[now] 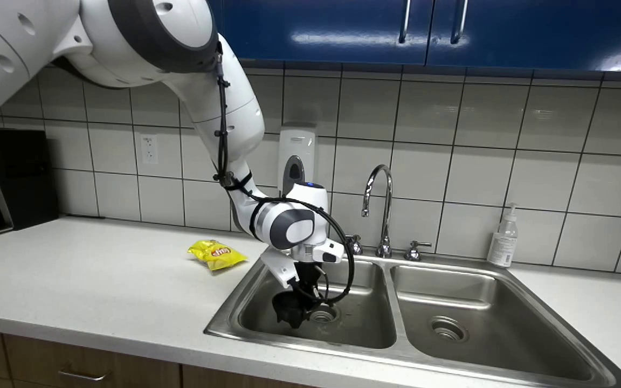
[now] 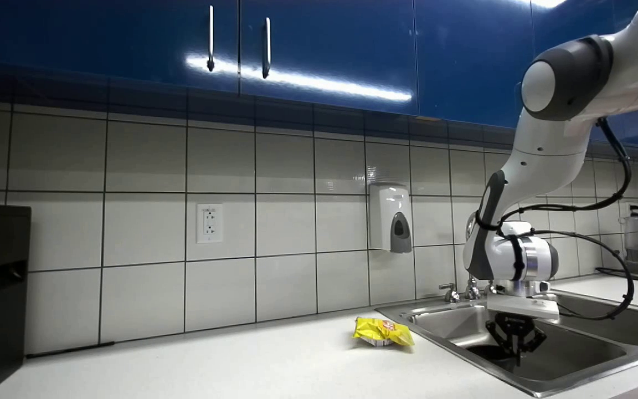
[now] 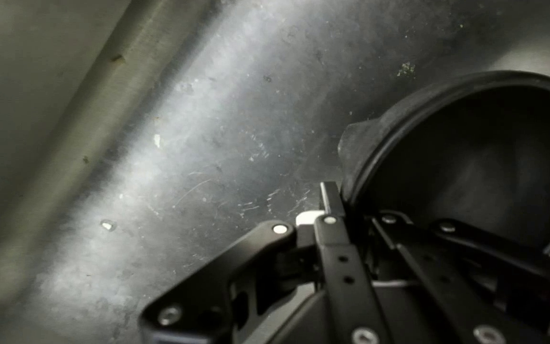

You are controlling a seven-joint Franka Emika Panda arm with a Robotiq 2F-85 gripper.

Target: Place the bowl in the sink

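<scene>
1. Black and round, the bowl (image 3: 475,157) is inside the steel sink (image 1: 397,310), in the basin (image 1: 361,323) on the side of the yellow packet (image 1: 216,254), close by the drain (image 1: 323,314).
2. The gripper (image 3: 354,210) has it by the rim: in the wrist view one finger (image 3: 333,234) stands outside the wall, its partner reaches within, and they look clenched on the edge between them.
3. Nearly the whole bowl lies off to one side of that pinch, towards the packet, as both exterior views show. Being round, it has no long axis to mind; a small lug (image 3: 357,141) juts from the wall just beside the outer finger.
4. From here I can't tell whether its base touches the basin floor.
5. My guess is that only setting down and letting go remain. The fingers should part a little, then rise straight up along the wall; a sideways pull could hook the inner one on the rim and tip the bowl.
</scene>
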